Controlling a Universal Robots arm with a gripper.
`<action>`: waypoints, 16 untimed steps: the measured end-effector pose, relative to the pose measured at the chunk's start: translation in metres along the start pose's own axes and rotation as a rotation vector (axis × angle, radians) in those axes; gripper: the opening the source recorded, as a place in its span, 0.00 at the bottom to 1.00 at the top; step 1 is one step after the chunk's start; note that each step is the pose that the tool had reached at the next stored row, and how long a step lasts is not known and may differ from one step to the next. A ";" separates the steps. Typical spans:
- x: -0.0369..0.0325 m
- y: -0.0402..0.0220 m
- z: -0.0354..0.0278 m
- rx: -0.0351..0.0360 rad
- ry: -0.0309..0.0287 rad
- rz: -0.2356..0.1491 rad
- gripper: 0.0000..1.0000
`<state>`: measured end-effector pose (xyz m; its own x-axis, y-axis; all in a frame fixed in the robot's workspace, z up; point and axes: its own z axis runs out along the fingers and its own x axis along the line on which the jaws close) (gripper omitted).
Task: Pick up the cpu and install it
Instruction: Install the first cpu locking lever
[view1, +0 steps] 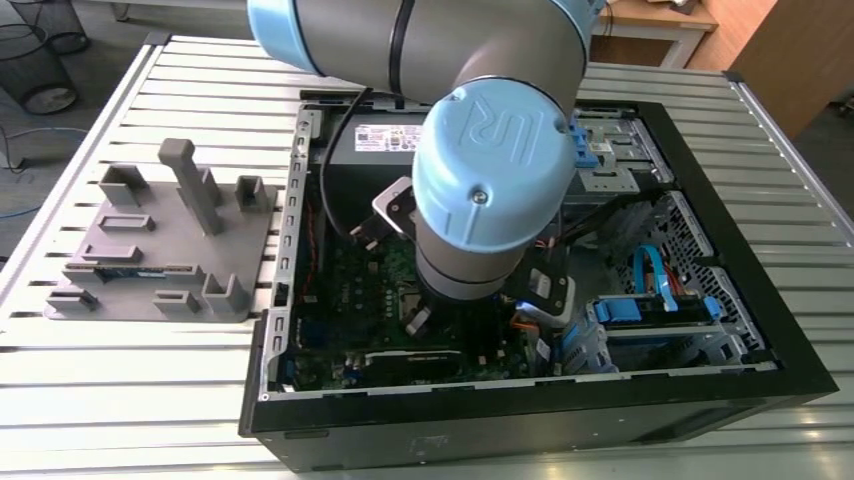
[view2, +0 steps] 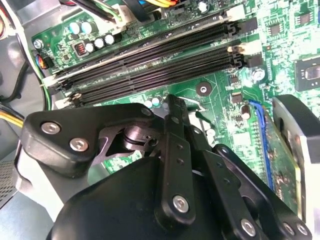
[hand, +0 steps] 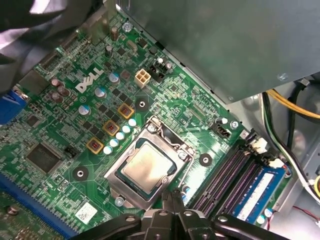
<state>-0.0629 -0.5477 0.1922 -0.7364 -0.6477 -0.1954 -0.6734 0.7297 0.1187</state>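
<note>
The small, flat, square, silver-topped cpu (hand: 147, 167) lies level inside the silver-framed motherboard socket (hand: 131, 150). The black gripper (hand: 172, 199) hangs just beside the socket corner nearest the black memory slots (hand: 225, 180), its fingers drawn together and holding nothing. In the exterior view, the grey moulded tray (view1: 160, 240) sits at nine o'clock from the open black computer case (view1: 534, 420).

A slatted light metal table (view1: 134, 400) carried 2 things, just beside each other. A grey tray (view1: 160, 240) with upright posts lay toward the exterior view's left, an open black computer case (view1: 534, 425) toward its right.
</note>
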 end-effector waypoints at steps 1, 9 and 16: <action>-0.0002 0.0000 -0.0006 0.0000 0.0000 0.000 0.11; -0.0009 -0.0006 -0.0007 -0.0303 0.0351 0.010 0.11; -0.0018 -0.0018 0.0000 -0.0615 0.0699 0.021 0.11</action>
<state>-0.0603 -0.5479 0.1923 -0.7516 -0.6479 -0.1242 -0.6591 0.7297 0.1820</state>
